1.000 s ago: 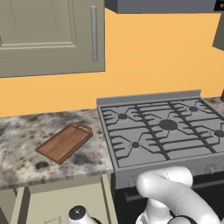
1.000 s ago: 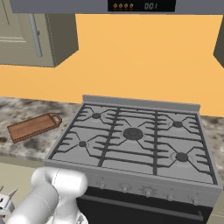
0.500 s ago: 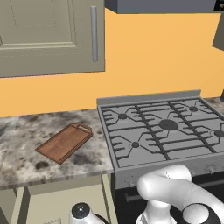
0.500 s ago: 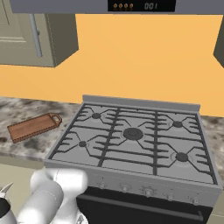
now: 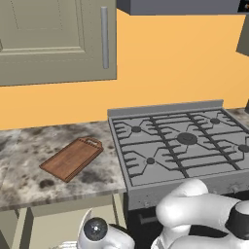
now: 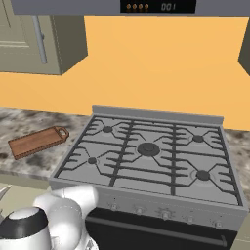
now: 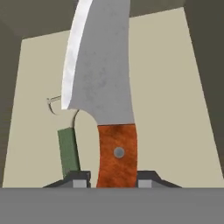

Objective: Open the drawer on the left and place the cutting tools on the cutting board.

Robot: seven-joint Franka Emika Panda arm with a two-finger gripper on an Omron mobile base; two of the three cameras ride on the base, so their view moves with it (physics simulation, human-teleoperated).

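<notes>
hand closed on reddish-brown-handled knife, arm lowered

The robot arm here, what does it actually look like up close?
The arm is made of smooth, rounded white shells, glossy like plastic, with dark joint caps. One cap is a round grey-black disc set in a white ring. The gripper ends in two small dark fingers with lighter grey tips. No cables or markings show.

A dark display panel above the stove, high over the claw, carried pale digits that appeared to read "001", beside a row of small orange indicator lights.
</notes>
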